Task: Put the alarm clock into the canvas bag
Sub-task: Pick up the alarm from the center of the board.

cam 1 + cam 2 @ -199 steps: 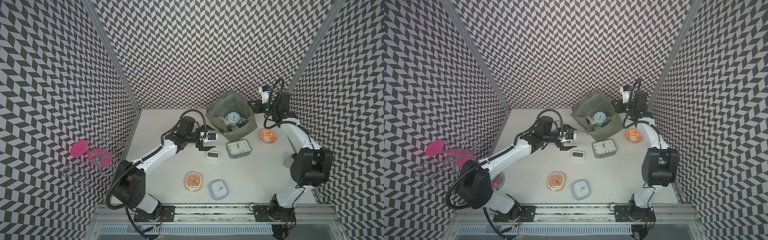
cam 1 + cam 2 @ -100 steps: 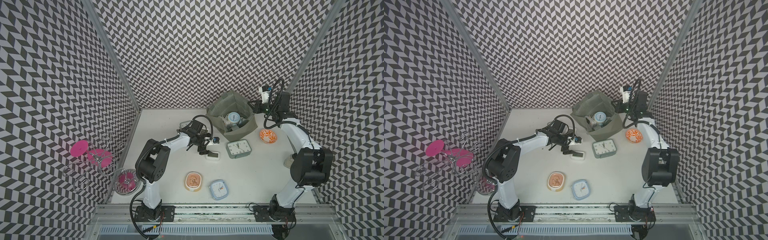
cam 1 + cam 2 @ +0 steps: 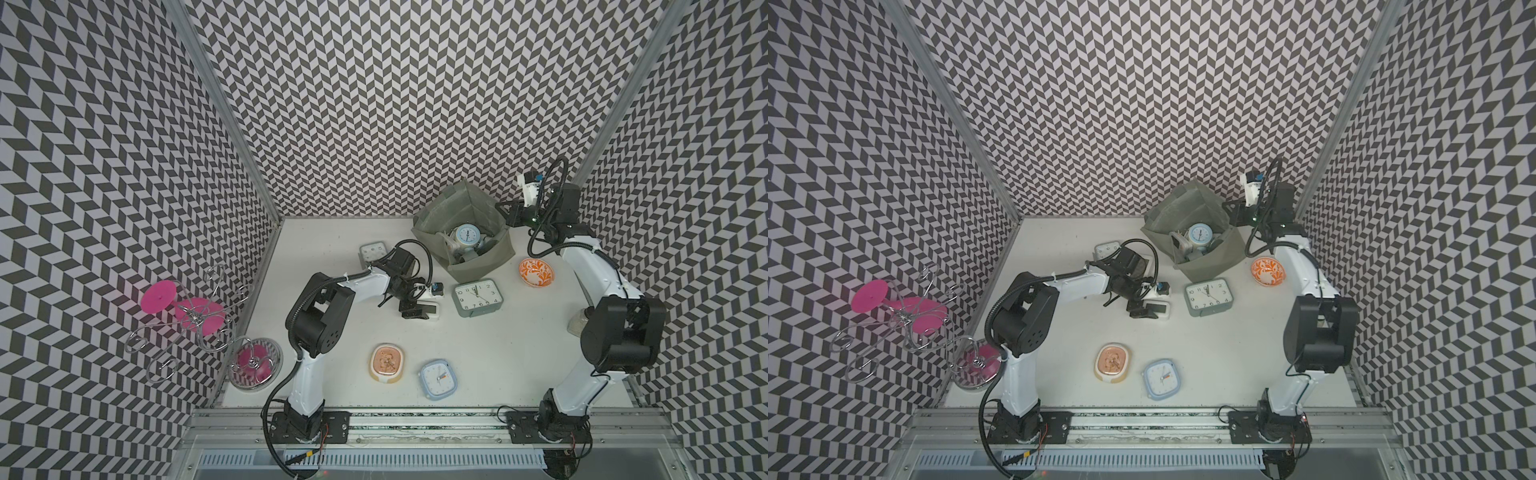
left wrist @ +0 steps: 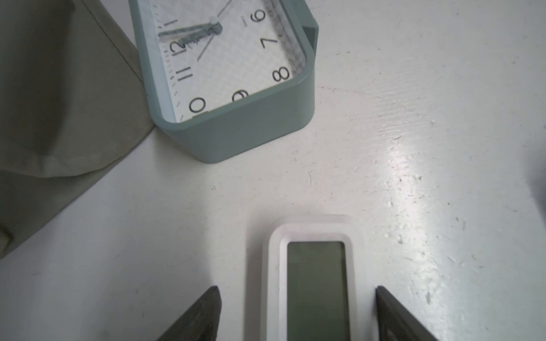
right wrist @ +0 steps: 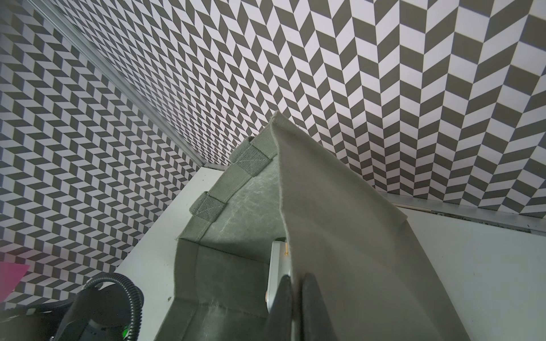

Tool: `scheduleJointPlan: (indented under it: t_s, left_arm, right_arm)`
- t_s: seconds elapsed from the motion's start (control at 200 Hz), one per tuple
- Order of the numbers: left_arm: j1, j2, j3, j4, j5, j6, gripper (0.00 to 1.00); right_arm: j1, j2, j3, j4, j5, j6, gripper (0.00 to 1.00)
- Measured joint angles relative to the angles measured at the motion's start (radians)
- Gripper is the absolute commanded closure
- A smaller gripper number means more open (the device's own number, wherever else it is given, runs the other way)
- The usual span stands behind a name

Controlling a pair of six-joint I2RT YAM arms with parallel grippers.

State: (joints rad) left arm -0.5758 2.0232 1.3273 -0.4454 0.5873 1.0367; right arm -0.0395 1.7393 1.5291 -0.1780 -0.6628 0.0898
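Down between the wide-spread jaws of the left end effector [image 4: 297, 292] lies the alarm clock [image 4: 316, 265], lengthwise; right end effector [image 5: 295, 295] pinches the canvas bag [image 5: 339, 221] rim.

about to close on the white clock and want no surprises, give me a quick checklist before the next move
1. white digital clock between the fingers of the left gripper: ok, one each side.
2. grip closed on it: not ok, gaps show.
3. right gripper pinching the canvas bag wall: ok.
4. bag mouth open: ok.
5. room beside the round blue clock inside: cannot tell.
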Motion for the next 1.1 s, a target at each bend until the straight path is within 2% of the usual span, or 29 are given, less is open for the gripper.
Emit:
scheduleJointPlan:
  t_s: [0.235, 0.471, 0.606, 0.851, 0.991, 1.101]
  left_arm:
    - [-0.003, 0.001, 0.0, -0.006, 0.0, -0.017, 0.27]
    - [-0.013, 0.002, 0.0, -0.014, -0.011, -0.029, 0.29]
    - [-0.023, 0.007, 0.0, -0.024, -0.034, -0.045, 0.35]
    - [-0.029, 0.01, 0.0, -0.024, -0.047, -0.068, 0.59]
    - [-0.029, -0.013, -0.01, -0.019, -0.048, -0.08, 0.64]
    - [-0.028, -0.11, -0.06, -0.003, -0.025, -0.085, 0.66]
  right_arm:
    - [0.0, 0.0, 0.0, 0.0, 0.0, 0.0, 1.0]
    - [0.0, 0.0, 0.0, 0.0, 0.0, -0.002, 1.0]
    - [0.0, 0.0, 0.0, 0.0, 0.0, -0.002, 1.0]
    - [0.0, 0.0, -0.001, 0.0, -0.001, -0.002, 1.0]
    - [0.0, 0.0, -0.001, 0.0, 0.0, -0.002, 1.0]
    - [0.0, 0.0, -0.001, 0.0, 0.0, -0.002, 1.0]
